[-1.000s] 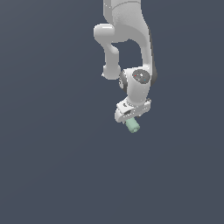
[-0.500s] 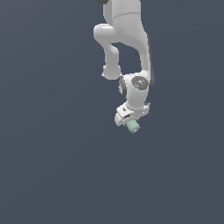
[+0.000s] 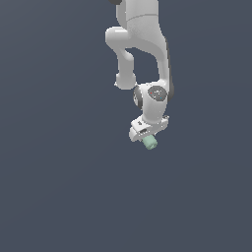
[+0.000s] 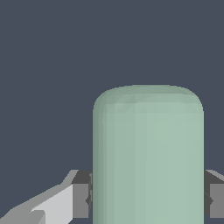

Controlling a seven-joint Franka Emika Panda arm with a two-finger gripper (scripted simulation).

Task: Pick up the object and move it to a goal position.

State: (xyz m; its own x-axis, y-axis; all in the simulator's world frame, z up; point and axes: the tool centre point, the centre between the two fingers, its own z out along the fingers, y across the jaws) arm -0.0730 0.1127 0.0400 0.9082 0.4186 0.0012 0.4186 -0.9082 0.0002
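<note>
The object (image 3: 150, 142) is a small pale mint-green short cylinder, poking out below the white gripper (image 3: 147, 134) in the exterior view, a little right of centre. In the wrist view the object (image 4: 148, 153) fills the middle, standing between the two grey fingertips (image 4: 81, 194), which press against its sides. The gripper (image 4: 146, 199) is shut on the object. The white arm (image 3: 142, 54) comes down from the top of the exterior view. The object stands on the flat dark grey surface, with the gripper lowered around it.
A uniform dark blue-grey ground (image 3: 59, 187) surrounds the arm in all directions. No other objects, containers or edges show in either view.
The gripper has come down very slightly, with the object staying in place. The grip on the object is new.
</note>
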